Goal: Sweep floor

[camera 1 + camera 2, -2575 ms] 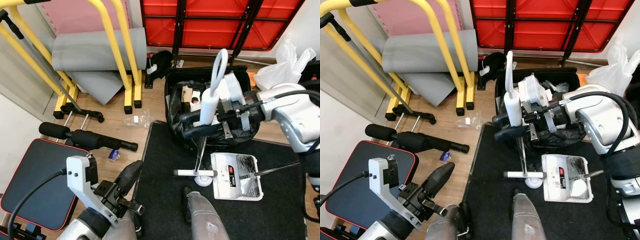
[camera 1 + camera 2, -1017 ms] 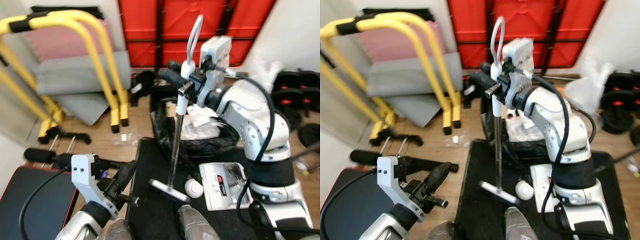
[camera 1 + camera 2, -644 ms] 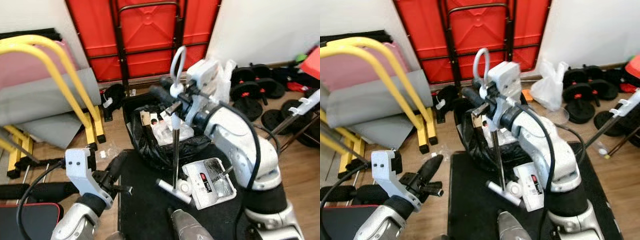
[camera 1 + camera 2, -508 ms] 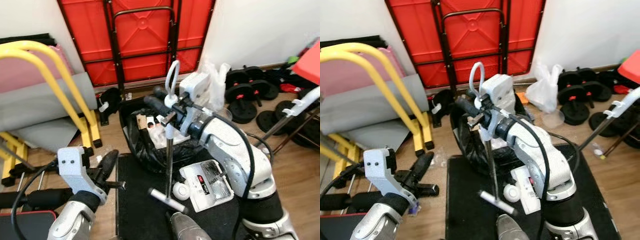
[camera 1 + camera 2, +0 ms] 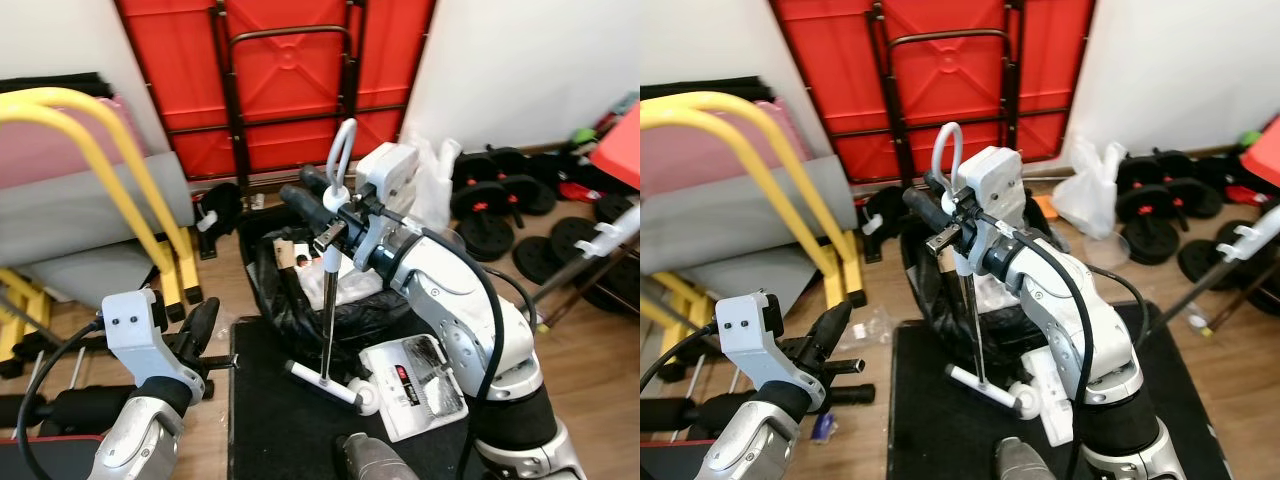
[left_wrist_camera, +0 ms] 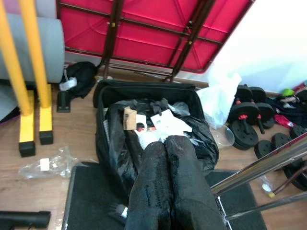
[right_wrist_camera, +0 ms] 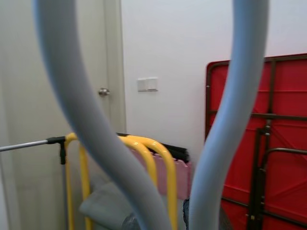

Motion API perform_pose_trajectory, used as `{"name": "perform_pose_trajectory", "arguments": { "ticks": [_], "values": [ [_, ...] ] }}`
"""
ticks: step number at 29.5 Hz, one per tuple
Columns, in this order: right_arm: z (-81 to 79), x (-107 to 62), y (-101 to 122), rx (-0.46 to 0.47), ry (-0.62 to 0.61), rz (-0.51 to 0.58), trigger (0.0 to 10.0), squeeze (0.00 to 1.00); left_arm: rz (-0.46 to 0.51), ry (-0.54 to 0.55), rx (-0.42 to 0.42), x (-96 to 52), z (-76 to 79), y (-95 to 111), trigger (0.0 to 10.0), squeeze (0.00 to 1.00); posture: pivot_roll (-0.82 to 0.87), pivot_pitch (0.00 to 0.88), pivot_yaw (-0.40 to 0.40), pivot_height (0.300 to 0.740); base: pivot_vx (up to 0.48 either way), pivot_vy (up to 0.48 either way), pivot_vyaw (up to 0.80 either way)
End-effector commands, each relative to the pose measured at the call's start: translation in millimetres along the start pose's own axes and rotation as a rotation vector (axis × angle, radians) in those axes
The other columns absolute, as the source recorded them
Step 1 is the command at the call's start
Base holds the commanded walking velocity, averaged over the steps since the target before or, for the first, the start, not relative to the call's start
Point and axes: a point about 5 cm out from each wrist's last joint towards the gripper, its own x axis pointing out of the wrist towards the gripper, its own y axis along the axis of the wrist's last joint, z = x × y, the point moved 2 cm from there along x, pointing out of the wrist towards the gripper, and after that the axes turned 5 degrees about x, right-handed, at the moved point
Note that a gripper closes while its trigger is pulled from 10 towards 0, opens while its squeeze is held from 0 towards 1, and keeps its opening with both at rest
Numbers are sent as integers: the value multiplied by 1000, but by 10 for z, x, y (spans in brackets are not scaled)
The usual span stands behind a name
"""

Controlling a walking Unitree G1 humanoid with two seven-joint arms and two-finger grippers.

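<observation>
At nine o'clock in the head views, a yellow tubular frame (image 5: 95,150) is leaning over grey mats (image 5: 70,215). At seven o'clock, the left gripper (image 5: 200,330) is hanging above the wood floor (image 5: 215,290) with its two black fingers (image 6: 165,187) pressed together, holding nothing. At twelve o'clock, a red folded table (image 5: 275,70) is standing against the wall.

At centre, the right gripper (image 5: 312,205) is clamping the broom (image 5: 327,290) just below its grey loop handle (image 5: 341,150). The broom is showing a white grip, a thin metal shaft hanging near vertical, and a narrow white head (image 5: 322,383) resting on the black mat (image 5: 270,420) at six o'clock. Behind the shaft, a black-lined bin (image 5: 300,280) is holding paper scraps. Beside the broom head, a white ball (image 5: 367,397) is lying next to a white dustpan (image 5: 415,385). At three o'clock, black weight plates (image 5: 490,190) are lying beside a white plastic bag (image 5: 430,185).
</observation>
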Motion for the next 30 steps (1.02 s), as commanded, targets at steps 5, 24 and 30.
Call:
{"name": "perform_pose_trajectory", "arguments": {
  "ticks": [5,24,30],
  "values": [
    [-21,-1,70,-24,7,53,10000,0,-21,30,7,-4,-39,-42,10000,0,-151,90,-2,740,0,0,0],
    [33,12,12,-42,-22,36,10000,0,-40,26,7,6,-34,-64,10000,0,-146,85,2,740,0,0,-234],
    [17,7,-5,-18,-5,31,0,0,-41,25,7,6,-34,-61,10000,0,-146,88,4,740,0,0,-505]
  ]
}}
